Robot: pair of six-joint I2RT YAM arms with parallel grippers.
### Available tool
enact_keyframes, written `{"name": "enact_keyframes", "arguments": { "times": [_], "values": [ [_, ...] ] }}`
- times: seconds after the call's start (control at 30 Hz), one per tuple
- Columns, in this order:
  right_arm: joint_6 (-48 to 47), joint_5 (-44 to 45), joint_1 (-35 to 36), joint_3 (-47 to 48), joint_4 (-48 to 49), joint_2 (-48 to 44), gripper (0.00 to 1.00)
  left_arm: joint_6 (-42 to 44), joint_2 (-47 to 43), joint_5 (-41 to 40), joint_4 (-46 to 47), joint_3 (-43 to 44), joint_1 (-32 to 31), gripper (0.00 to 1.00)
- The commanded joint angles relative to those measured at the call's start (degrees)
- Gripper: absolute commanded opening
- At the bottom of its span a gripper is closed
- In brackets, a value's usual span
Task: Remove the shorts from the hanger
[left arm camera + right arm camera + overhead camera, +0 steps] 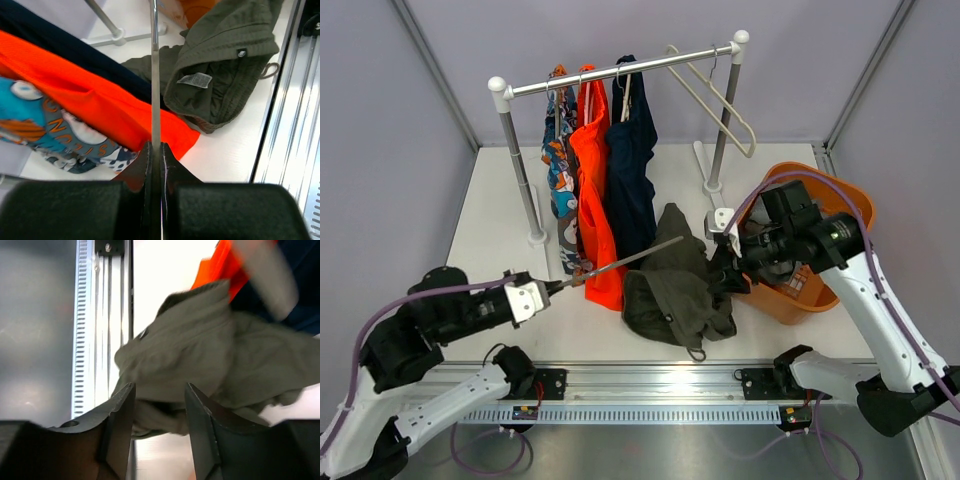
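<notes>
Shorts (675,285) crumpled; left gripper (558,286) clamps hanger (620,262)

top cam: bright, even, lit from overhead; soft shadow under olive shorts (675,290); sheen on base rail (650,385) on my side of them | L wrist: shorts sharp, hanger rod (155,75) beside them glints, my left fingers (75,210) a dark blur | R wrist: shorts dull olive, smeared; my right fingers (117,430) soft

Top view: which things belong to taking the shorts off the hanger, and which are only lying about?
Job: olive shorts, hanger rod, left gripper, right gripper.
Lying about: orange shorts, navy shorts, patterned shorts, white hanger, orange basket, rack.
</notes>
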Motion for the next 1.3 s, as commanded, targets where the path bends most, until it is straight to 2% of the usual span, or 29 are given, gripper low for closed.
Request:
{"name": "enact_keyframes", "arguments": {
  "times": [0.0, 0.07, 0.17, 0.3, 0.47, 0.73, 0.87, 0.97, 1.1, 1.17, 1.27],
  "values": [
    [-7.8, 0.6, 0.3, 9.2, -6.3, -2.3, 0.55, -1.4, 3.1, 5.0, 11.7, -2.1, -0.2, 0.0],
    [-14.3, -0.2, 0.3, 11.8, -11.0, -2.3, 0.58, -1.7, 4.8, 7.0, 14.2, -3.4, -0.2, 0.0],
    [-14.6, -1.0, 0.3, 11.4, -9.1, -2.6, 0.59, -2.8, 6.3, 10.5, 18.8, -5.3, -0.1, 0.0],
    [-13.5, -3.1, 0.3, 9.4, -4.9, -1.3, 0.61, -3.6, 10.3, 14.2, 22.4, -5.9, -0.1, 0.0],
    [-9.5, 2.3, 0.3, 7.8, 2.1, 1.9, 0.59, -5.3, 11.9, 17.3, 27.3, -6.8, 0.1, 0.0],
    [-7.6, 4.3, 0.8, 4.5, 7.8, 2.6, 0.56, -7.3, 11.9, 19.7, 31.2, -9.4, 0.7, 0.0],
    [-13.9, -4.6, 0.7, 11.1, -1.5, 1.7, 0.54, -6.8, 12.5, 20.4, 29.6, -9.5, 1.5, 0.0],
    [-12.2, -7.8, 0.8, 14.4, -2.5, 2.0, 0.53, -6.7, 12.5, 21.5, 29.4, -10.1, 2.8, 0.0],
    [-4.1, -2.1, 0.8, 11.0, 6.0, 0.4, 0.6, -7.2, 12.7, 23.0, 30.2, -10.7, 4.1, 0.0],
    [-3.0, 0.7, 0.8, 8.5, 8.5, 1.0, 0.66, -7.5, 12.8, 23.5, 30.6, -10.7, 4.2, 0.0],
    [-5.5, 3.2, 0.8, 6.9, 6.7, 3.0, 0.67, -7.8, 12.9, 24.1, 31.1, -10.6, 4.3, 0.0]
  ]
}}
